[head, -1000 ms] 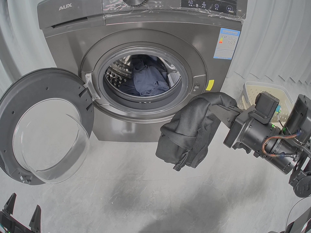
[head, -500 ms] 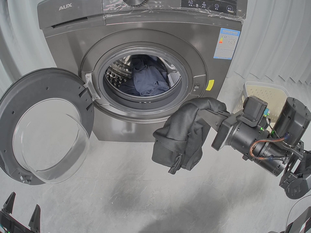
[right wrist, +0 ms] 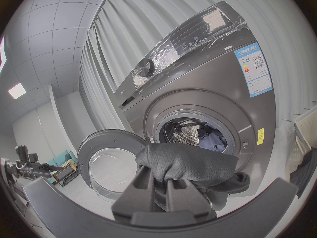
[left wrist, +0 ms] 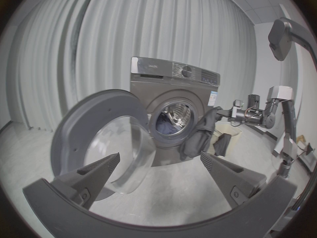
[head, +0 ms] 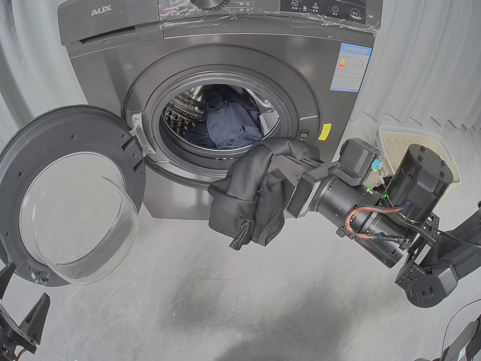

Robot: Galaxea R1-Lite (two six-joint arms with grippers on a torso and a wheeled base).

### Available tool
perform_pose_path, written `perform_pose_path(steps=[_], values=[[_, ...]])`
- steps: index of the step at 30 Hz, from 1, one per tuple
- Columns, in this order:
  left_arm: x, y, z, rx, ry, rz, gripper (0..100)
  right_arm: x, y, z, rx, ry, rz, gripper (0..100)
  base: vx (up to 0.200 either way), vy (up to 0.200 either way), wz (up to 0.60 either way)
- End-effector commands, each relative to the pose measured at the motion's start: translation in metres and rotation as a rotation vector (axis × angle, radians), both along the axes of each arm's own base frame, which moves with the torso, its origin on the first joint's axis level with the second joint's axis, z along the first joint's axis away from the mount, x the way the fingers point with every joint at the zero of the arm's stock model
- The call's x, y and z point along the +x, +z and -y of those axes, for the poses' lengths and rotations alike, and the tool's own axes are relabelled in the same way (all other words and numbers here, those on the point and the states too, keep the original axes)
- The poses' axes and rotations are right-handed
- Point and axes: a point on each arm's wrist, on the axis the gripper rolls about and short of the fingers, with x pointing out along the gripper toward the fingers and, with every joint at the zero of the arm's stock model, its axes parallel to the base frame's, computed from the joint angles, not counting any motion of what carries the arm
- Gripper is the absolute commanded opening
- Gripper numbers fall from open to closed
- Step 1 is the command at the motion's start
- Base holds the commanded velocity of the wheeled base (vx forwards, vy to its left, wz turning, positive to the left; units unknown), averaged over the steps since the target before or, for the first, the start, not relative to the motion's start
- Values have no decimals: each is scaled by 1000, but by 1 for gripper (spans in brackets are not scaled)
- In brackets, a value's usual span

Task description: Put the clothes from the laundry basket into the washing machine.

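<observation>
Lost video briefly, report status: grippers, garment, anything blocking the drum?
Right gripper shut on black garment, hanging just before the drum mouth. Left gripper open, low beside the wide-open door. Nothing blocking.

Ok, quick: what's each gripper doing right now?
Left gripper: open, holding nothing.
Right gripper: shut on the black garment.

Pale pleated curtains (head: 426,51) hang above grey tiled floor (head: 200,302).
</observation>
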Motion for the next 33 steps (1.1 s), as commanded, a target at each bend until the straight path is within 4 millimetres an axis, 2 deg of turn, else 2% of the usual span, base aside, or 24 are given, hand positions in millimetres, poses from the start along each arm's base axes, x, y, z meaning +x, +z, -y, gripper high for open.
perform_pose_path(steps=[1,5,16,24,30,32,33], values=[[51,25,12,29,-183,-148,100,8,-6,-16,3,9,6,0,0,0,0],[76,24,21,43,-264,-205,100,12,-3,-26,15,23,25,0,0,0,0],[106,13,39,54,-420,-322,100,26,-3,-46,31,51,52,0,0,0,0],[132,10,50,55,-492,-362,100,29,2,-49,49,43,65,0,0,0,0],[162,6,70,67,-554,-396,100,29,1,-48,48,36,63,0,0,0,0],[166,7,73,66,-564,-389,100,30,1,-48,48,34,63,0,0,0,0],[173,8,82,66,-592,-392,100,30,0,-48,44,32,60,0,0,0,0]])
